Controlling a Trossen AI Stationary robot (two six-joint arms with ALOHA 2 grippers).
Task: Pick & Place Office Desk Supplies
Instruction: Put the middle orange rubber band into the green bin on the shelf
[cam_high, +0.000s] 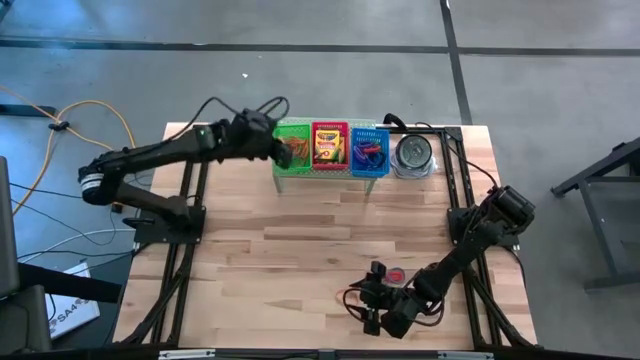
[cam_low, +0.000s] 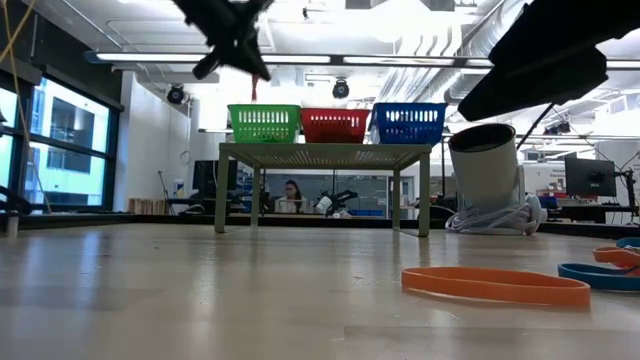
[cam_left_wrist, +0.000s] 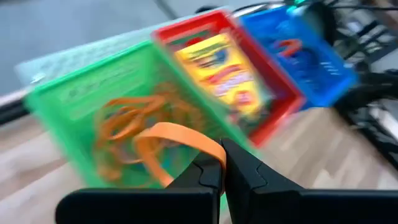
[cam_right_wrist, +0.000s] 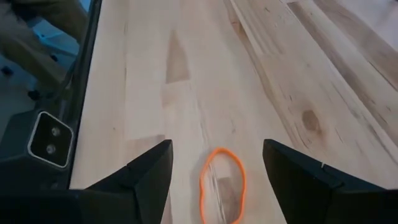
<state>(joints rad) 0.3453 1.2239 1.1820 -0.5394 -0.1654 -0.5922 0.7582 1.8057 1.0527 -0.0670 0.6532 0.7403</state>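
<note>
**Left gripper holds orange band above green basket**

The left gripper (cam_left_wrist: 222, 163) is clamped on an orange rubber band (cam_left_wrist: 168, 140), which loops out from its fingertips directly above the green basket (cam_high: 292, 147). More orange bands (cam_left_wrist: 124, 134) lie inside that basket. A crayon box (cam_high: 329, 145) sits in the red basket (cam_high: 329, 128) just beside the green basket. Well apart from the green basket, the right gripper (cam_right_wrist: 217, 180) hangs with jaws apart over a second orange band (cam_right_wrist: 222, 185) lying flat on the table (cam_high: 300, 230) between its fingers.
</note>
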